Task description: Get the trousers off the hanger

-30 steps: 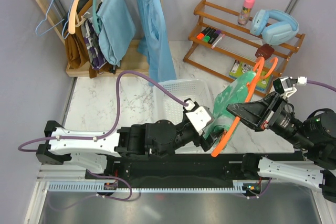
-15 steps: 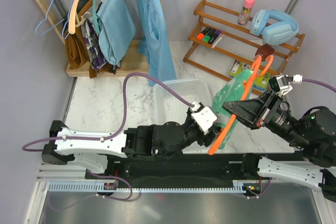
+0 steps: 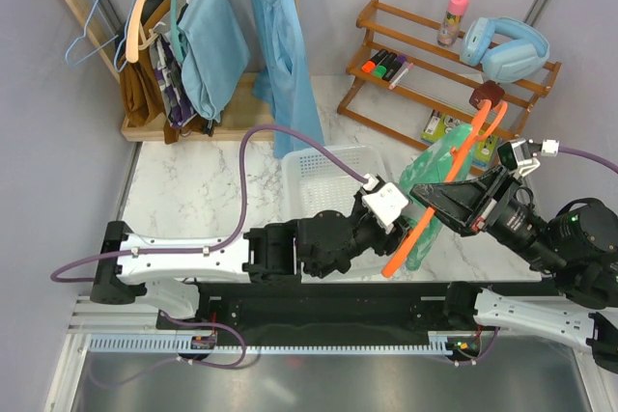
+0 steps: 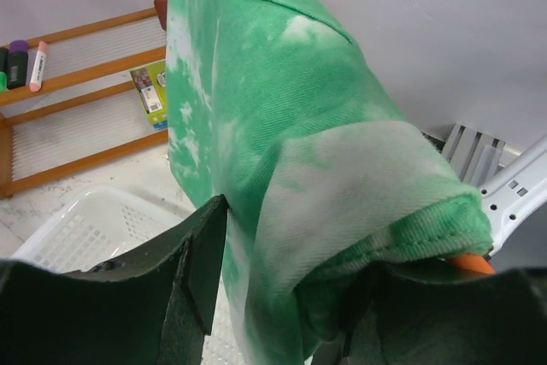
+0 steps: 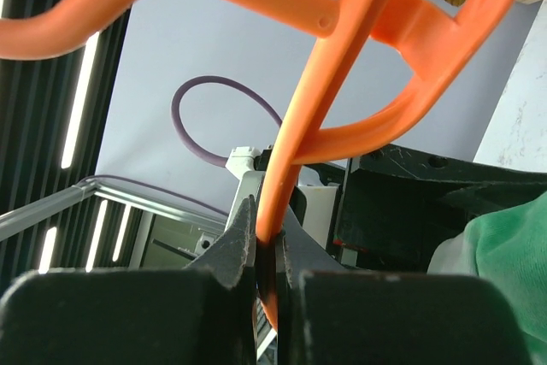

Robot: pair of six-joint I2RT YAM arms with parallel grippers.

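right gripper clenched on the orange hanger, holding it up above the marble table, right of the white basket. green trousers drape over the hanger; left gripper fingers close around the trousers' lower fold.

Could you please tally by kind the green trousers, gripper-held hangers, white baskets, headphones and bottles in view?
green trousers: 1
orange hanger, held in the right gripper: 1
white basket: 1
blue headphones: 1
pink-capped bottle: 1
Total: 5
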